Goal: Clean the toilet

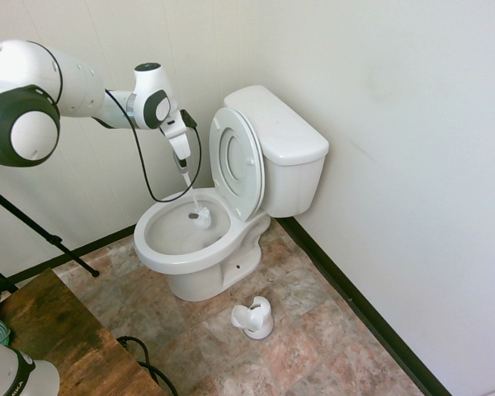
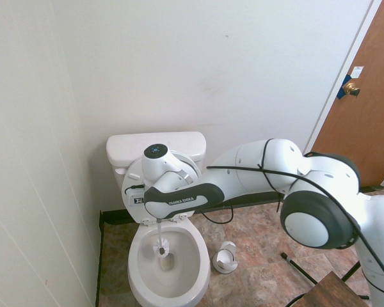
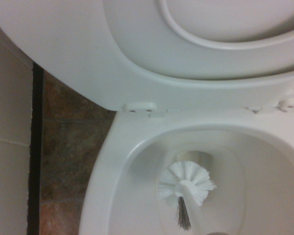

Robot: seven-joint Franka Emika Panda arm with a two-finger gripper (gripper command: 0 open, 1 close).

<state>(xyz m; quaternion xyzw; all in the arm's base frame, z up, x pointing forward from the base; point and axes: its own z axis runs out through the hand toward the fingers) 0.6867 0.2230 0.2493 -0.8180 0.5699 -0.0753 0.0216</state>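
Note:
The white toilet [image 1: 282, 136] stands in the corner with its seat and lid [image 1: 238, 158] raised against the tank. My gripper [image 1: 184, 167] hangs over the back of the open bowl [image 2: 136, 268], shut on the slim handle of a white toilet brush [image 1: 200, 219]. The brush slants down into the bowl, and its bristle head [image 2: 161, 248] sits low inside, next to the drain hole. In the wrist view the brush head [image 3: 186, 182] shows inside the bowl, below the raised seat [image 3: 137, 73].
The white brush holder [image 1: 254, 318] stands without its brush on the tile floor beside the toilet's base. Walls close in behind and beside the toilet. A wooden table corner [image 1: 58, 330] is at the near left, and a brown door [image 2: 365, 96] is off to the side.

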